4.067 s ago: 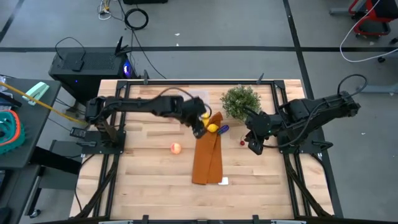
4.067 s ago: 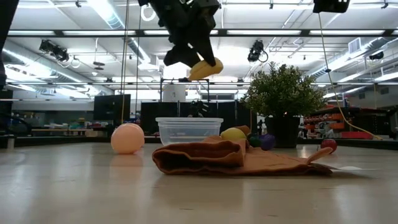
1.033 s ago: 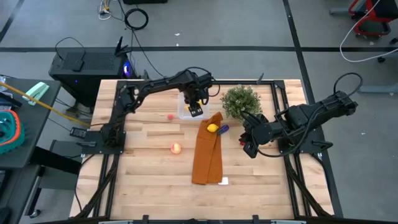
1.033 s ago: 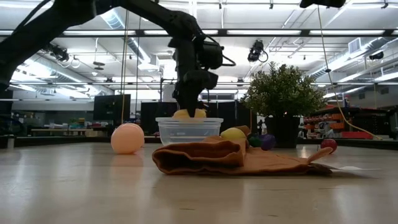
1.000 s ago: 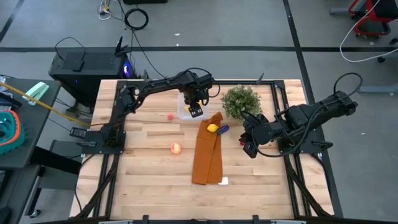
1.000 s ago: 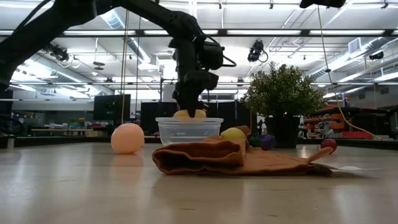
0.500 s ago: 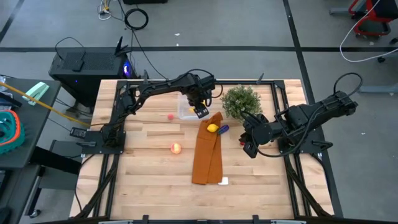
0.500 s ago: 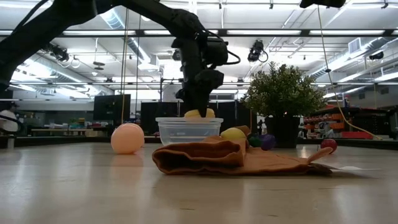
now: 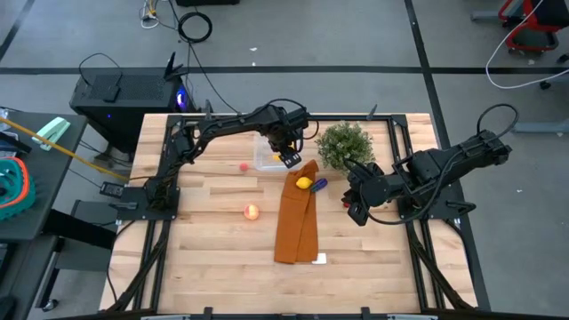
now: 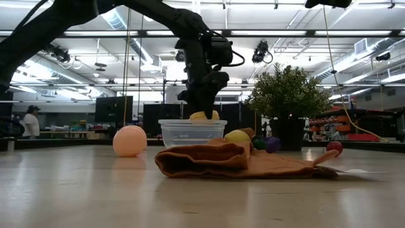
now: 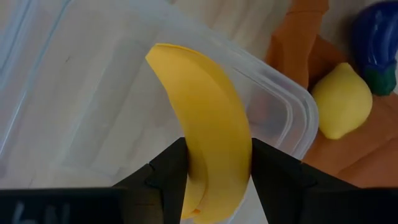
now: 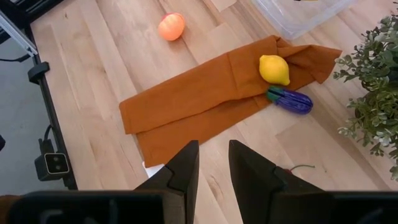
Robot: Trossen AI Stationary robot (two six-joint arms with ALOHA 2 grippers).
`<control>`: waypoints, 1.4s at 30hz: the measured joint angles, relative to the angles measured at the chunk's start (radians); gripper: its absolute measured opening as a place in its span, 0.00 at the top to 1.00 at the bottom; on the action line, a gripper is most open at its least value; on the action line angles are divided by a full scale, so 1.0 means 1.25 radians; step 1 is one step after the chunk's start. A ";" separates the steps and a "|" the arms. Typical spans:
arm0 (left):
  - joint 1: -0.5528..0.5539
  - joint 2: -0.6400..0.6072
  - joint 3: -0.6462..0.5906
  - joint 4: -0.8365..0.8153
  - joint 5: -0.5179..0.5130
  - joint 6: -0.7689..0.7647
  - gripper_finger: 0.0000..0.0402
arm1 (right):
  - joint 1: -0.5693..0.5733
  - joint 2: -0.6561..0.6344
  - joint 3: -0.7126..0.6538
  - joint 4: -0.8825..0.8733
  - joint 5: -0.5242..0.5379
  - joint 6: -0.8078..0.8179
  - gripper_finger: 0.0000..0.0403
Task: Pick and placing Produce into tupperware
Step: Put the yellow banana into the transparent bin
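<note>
My left gripper (image 11: 214, 180) is shut on a yellow banana (image 11: 199, 106) above the clear tupperware (image 9: 263, 156), which stands at the table's far side. In the low view the banana (image 10: 204, 116) shows just over the box's rim (image 10: 192, 121). A lemon (image 9: 304, 183) and a purple piece (image 9: 319, 184) lie on the orange-brown cloth (image 9: 296, 222). A red-orange round fruit (image 9: 252, 212) and a small red piece (image 9: 243, 165) rest on the wood. My right gripper (image 12: 213, 168) hangs open over the table's right part, holding nothing. My left gripper pinches the banana near one end (image 11: 214, 158) between its two fingers, which lie across it and come from above, pointing steeply down. The banana's other end (image 11: 163, 55) reaches out over the box's floor. Whether the banana touches the box, I cannot tell.
A green potted plant (image 9: 343, 144) stands right of the tupperware, close to my left arm. Another small red piece (image 9: 346, 204) lies near my right gripper (image 9: 359, 212). Bare wood stretches along the near side and the left. A person stands far off in the room (image 10: 30, 123).
My left gripper has rolled about its own axis over the tupperware, coming down toward the box. The banana has turned with it and now shows lower, just over the box's rim.
</note>
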 joint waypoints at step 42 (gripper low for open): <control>-0.024 0.001 -0.111 0.164 0.000 -0.122 0.57 | 0.000 0.000 0.000 0.000 0.000 -0.008 0.76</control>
